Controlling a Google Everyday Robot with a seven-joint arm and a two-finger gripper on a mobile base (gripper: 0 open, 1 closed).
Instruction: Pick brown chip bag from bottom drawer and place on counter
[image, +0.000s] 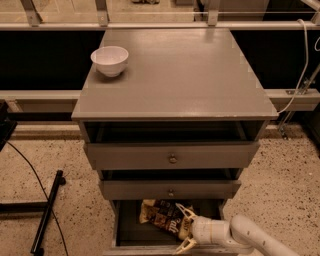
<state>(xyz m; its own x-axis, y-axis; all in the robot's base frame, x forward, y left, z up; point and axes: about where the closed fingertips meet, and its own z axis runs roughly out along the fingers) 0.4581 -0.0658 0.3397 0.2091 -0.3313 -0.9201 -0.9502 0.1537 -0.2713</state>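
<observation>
The brown chip bag (159, 214) lies in the open bottom drawer (131, 231), towards its back middle. My gripper (183, 227) reaches into the drawer from the right on a white arm. Its cream fingers (184, 210) are spread open, one above and one below the bag's right end. I cannot tell whether they touch the bag. The counter (180, 75) is the grey top of the cabinet and holds a white bowl (109, 60) at its back left.
Two shallower grey drawers with round knobs (172, 159) sit above the bottom drawer, both slightly pulled out. A black stand and cable (47, 212) lie on the speckled floor at the left. A white cable (302, 60) hangs at the right.
</observation>
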